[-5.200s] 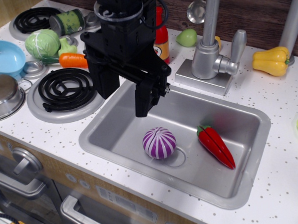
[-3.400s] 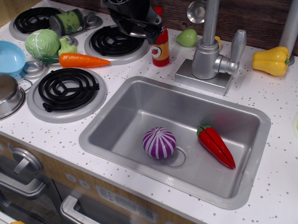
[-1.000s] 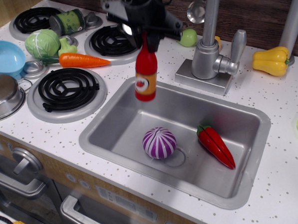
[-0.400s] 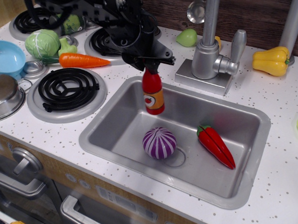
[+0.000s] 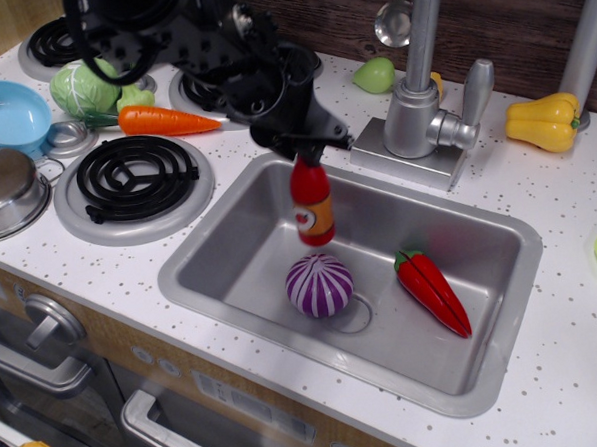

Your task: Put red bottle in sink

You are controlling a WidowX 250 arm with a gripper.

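The red bottle [image 5: 312, 202] hangs upright inside the silver sink [image 5: 230, 249], held by its cap, its base just above the purple onion toy [image 5: 319, 284]. Its orange label with a round white mark faces me. My black gripper [image 5: 306, 149] is shut on the bottle's cap at the sink's back left rim, the arm reaching in from the upper left. The bottle's base is in plain view, clear of the sink floor.
A red chili pepper toy [image 5: 432, 291] lies in the sink to the right. The faucet [image 5: 427, 87] stands behind the sink. A carrot [image 5: 158, 120], cabbage [image 5: 83, 87], blue bowl [image 5: 7, 114] and steel pot [image 5: 4, 191] sit left, a yellow pepper [image 5: 543, 122] right.
The gripper took the bottle from beside the back burner, carried it over the sink and has lowered it further down and slightly right, close above the onion.
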